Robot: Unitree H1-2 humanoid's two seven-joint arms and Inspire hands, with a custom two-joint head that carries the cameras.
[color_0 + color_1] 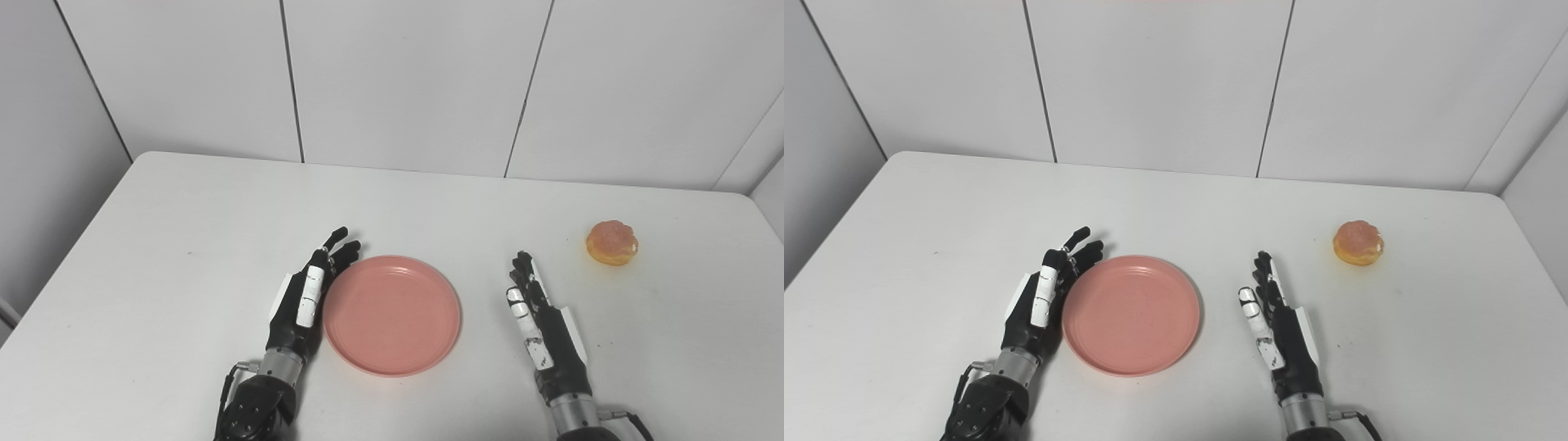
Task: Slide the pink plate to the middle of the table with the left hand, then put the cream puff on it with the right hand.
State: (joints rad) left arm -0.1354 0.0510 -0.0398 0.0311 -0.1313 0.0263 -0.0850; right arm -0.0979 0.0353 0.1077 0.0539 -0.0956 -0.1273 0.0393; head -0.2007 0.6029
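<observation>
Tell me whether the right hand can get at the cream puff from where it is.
Probably yes: the right hand is open, and only bare table lies between it and the cream puff.

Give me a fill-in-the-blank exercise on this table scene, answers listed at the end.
1. The left hand rests against the ___ edge of the plate.
2. The puff lies on the table, to the ___ of the right hand.
3. The plate holds ___.
4. The right hand is ___, holding nothing.

Answers: left; right; nothing; open
</observation>
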